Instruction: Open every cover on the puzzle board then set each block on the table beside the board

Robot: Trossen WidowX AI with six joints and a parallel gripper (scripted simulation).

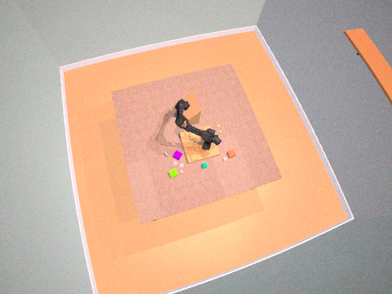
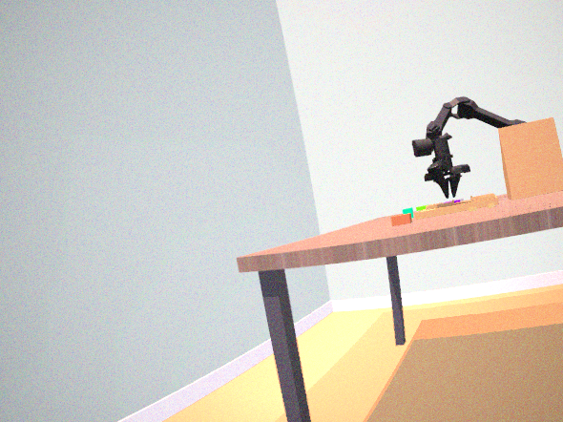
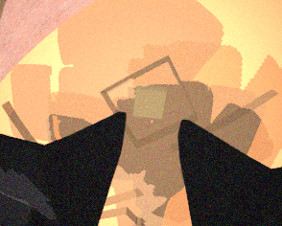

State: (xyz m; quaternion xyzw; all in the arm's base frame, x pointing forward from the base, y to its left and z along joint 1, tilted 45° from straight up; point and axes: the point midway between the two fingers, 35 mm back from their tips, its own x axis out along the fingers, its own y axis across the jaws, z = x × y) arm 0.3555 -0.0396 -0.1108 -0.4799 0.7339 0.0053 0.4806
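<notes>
The wooden puzzle board (image 1: 198, 147) lies in the middle of the table under my gripper (image 1: 206, 145). In the side view the gripper (image 2: 451, 192) hangs a little above the board (image 2: 453, 207), fingers pointing down. In the wrist view the fingers stand partly open with nothing between them, over a square well that holds a dull yellowish block (image 3: 150, 103). Four blocks rest on the table beside the board: magenta (image 1: 177, 154), lime green (image 1: 173, 173), teal (image 1: 204, 165) and orange (image 1: 231, 153).
A tall wooden box (image 2: 530, 158) stands at the arm's base (image 1: 194, 108). Small pale cubes (image 1: 181, 165) lie near the board's left side, one (image 1: 225, 159) near the orange block, and tiny yellow ones (image 1: 218, 126) near the board's right side.
</notes>
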